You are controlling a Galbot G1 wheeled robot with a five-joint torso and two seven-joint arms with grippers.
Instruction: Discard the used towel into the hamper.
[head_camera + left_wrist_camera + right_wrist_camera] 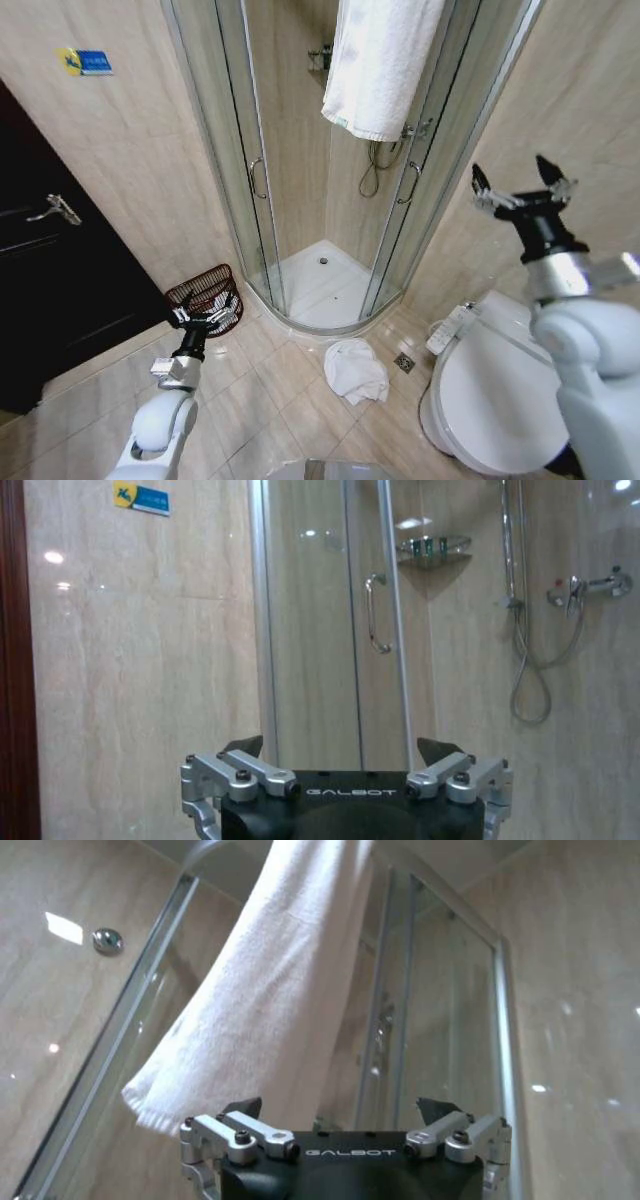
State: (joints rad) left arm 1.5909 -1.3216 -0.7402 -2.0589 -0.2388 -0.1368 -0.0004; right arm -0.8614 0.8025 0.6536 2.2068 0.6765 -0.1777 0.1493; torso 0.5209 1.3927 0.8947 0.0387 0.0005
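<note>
Just beyond the low-held left gripper, whose jaws stand apart and empty, the reddish-brown wire hamper sits against the tiled wall beside the shower enclosure. Below and to the left of the raised right gripper, a crumpled white towel lies on the floor tiles, near the toilet. The right gripper's jaws are spread wide, holding nothing, and a second white towel hangs over the shower's top rail up and to its left. By my reading nothing is done yet: no towel is grasped, though the hamper already has something white in it.
</note>
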